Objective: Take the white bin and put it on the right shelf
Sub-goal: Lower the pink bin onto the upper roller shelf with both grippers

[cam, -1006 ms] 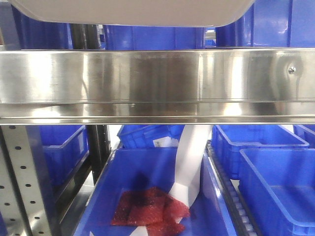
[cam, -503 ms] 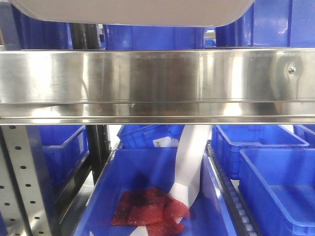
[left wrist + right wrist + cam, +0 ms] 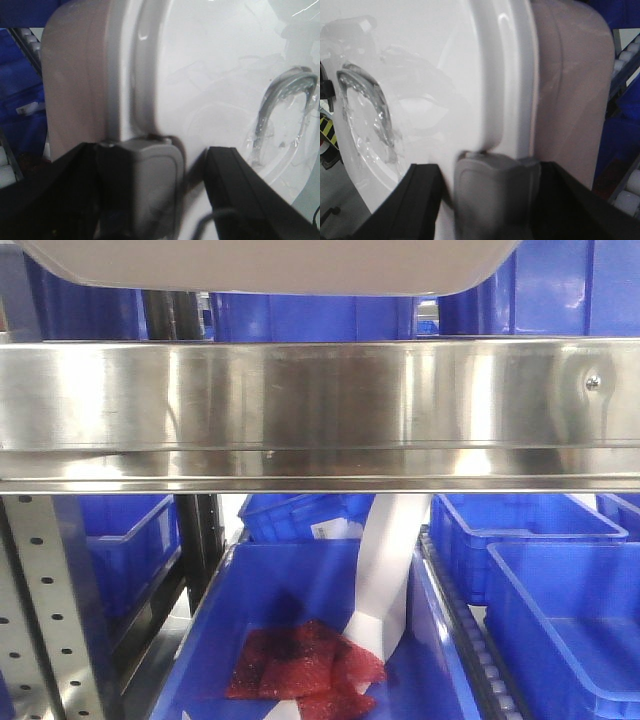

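The white bin (image 3: 270, 265) hangs at the top of the front view, its underside just above the right shelf's shiny steel rail (image 3: 320, 405). In the left wrist view my left gripper (image 3: 155, 192) straddles a grey latch (image 3: 147, 175) on the edge of the white bin (image 3: 200, 75), by the lid rim. My right gripper (image 3: 495, 200) holds the matching grey latch (image 3: 490, 190) on the other end of the bin (image 3: 445, 60). Both grippers are shut on the bin. The glossy lid shows a moulded handle (image 3: 280, 100).
Below the rail stand several blue crates (image 3: 560, 610). One blue crate (image 3: 300, 640) holds red mesh bags (image 3: 300, 665) and a white paper strip (image 3: 385, 570). A perforated grey upright (image 3: 45, 600) stands at the left, and a roller track (image 3: 480, 660) runs between the crates.
The bin's underside has edged very slightly to the right at the top of the front view. Nothing else differs.
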